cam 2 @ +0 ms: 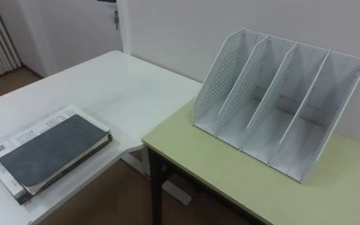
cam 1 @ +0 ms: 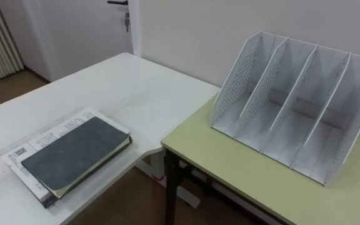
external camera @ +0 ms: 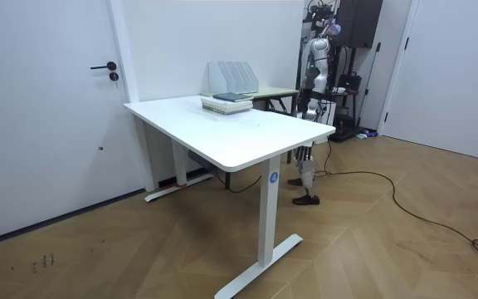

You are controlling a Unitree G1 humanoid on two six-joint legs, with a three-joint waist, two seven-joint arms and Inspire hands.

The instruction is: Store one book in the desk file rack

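Clearly not started: dark book (cam 1: 74,153) lies atop printed booklet (cam 1: 45,134) on white table (cam 1: 136,81), well apart from empty file rack (cam 1: 299,106) on green desk (cam 1: 230,169). Hands (external camera: 310,90) too far off in rm view, open/closed can't tell. Pickup, carry & slotting all left.

No legible text anywhere. The only print was on the white paper-covered book (cam 1: 52,132) lying under the dark grey soft-cover book (cam 1: 74,155) on the white bench (cam 1: 136,87). It had rows of fine dark lines along its exposed margin and a small square code-like mark (cam 1: 20,152) near one corner, all too small to read. The grey cover was plain. In the room view, a small round blue sticker (external camera: 274,176) sat on the bench's white leg, content unreadable.
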